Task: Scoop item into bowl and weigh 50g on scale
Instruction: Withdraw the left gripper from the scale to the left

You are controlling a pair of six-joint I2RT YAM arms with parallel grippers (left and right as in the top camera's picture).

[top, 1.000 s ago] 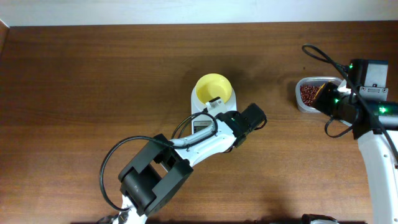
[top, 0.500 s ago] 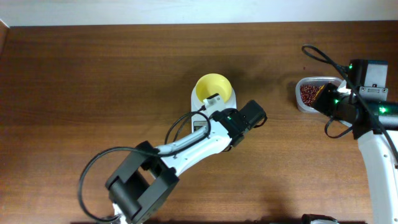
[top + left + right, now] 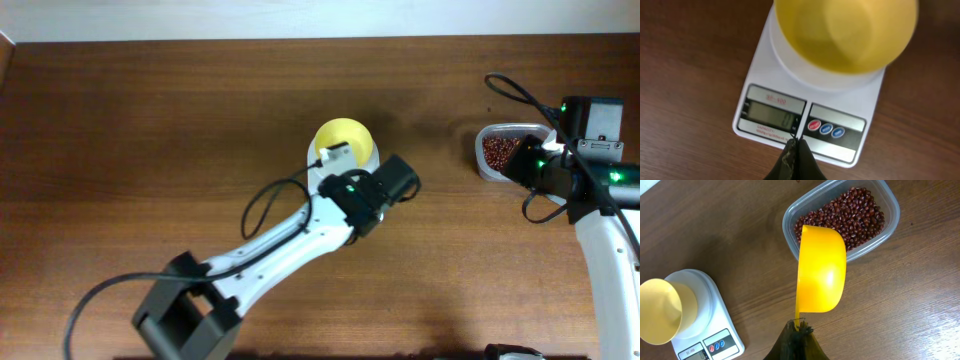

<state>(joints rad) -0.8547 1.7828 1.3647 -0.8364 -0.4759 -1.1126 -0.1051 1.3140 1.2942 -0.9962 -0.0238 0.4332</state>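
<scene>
The bowl [image 3: 845, 30] sits on the scale [image 3: 765, 75], fingers [image 3: 790, 161] pressed together at its front edge.

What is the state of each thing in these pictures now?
bowl: empty, upright on the scale.
scale: switched on, reading blurred.
tub: open, holding beans.
scoop: held over tub's edge, inside hidden.
left gripper: shut, empty, above scale's front.
right gripper: shut on scoop handle.

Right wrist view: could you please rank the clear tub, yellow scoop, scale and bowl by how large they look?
1. Clear tub.
2. Scale and yellow scoop look alike; the scoop is nearer the camera, so unranked.
3. Bowl.
</scene>
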